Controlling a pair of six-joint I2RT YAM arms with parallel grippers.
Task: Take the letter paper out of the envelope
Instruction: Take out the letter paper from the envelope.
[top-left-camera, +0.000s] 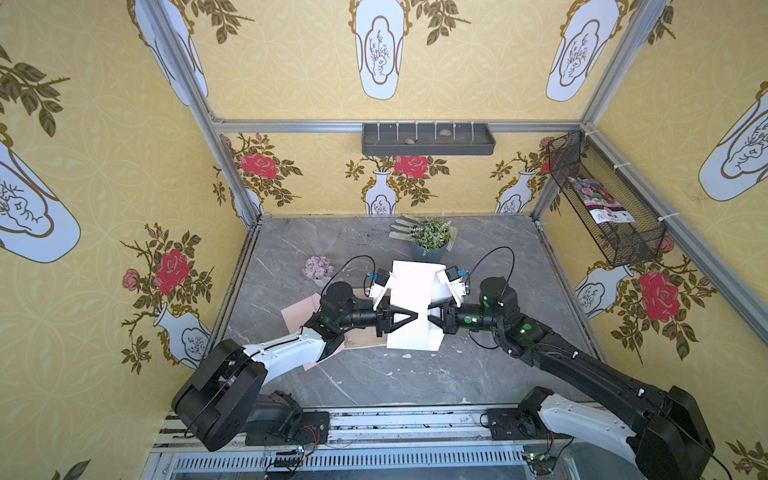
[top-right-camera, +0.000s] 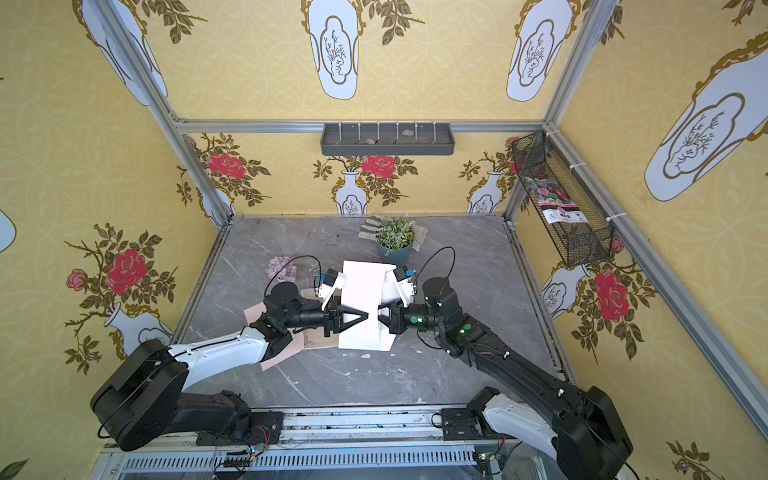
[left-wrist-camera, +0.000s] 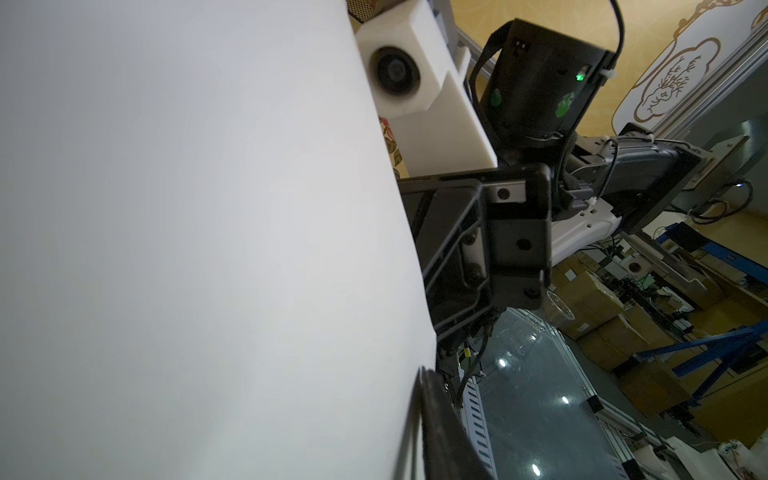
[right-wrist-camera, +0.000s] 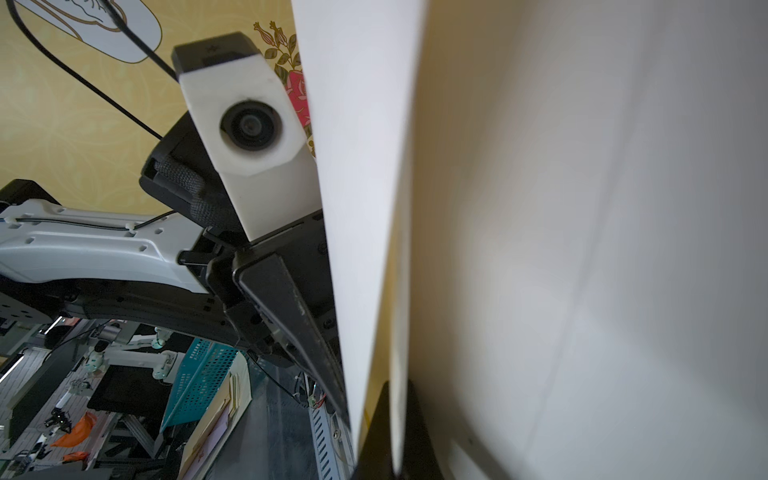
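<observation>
We look down on a grey marbled tabletop (top-left-camera: 415, 382), boxed in by yellow walls papered with roses and vases on an aluminium frame. Towards the back stands a potted plant (top-left-camera: 430, 235). Just behind it lie pale gloves (top-left-camera: 400, 230). To its left, a little nearer the arms' bases, sits a small pot of purple flowers (top-left-camera: 318, 268). High on the wall behind the plant hangs a grey tray (top-left-camera: 428, 149), and on the wall to the plant's right a black mesh basket (top-left-camera: 565, 160) (a flower-printed packet lies inside).

The letter paper (top-left-camera: 411, 286) is out of the envelope (top-left-camera: 297, 311) and held up off the table just in front of the plant. The pink envelope lies flat, in front and well left of the plant, partly under the left arm.

The left gripper (top-left-camera: 415, 312) and right gripper (top-left-camera: 430, 312) meet almost tip to tip at the sheet's middle. The right one is clamped tight on a fold of the paper, whose edge runs down between its dark fingers (right-wrist-camera: 422, 444). The left one reaches across the sheet's face. Its wrist view shows mostly paper and a single finger (left-wrist-camera: 440, 415), so we cannot tell how wide its jaws stand or whether it grips.
</observation>
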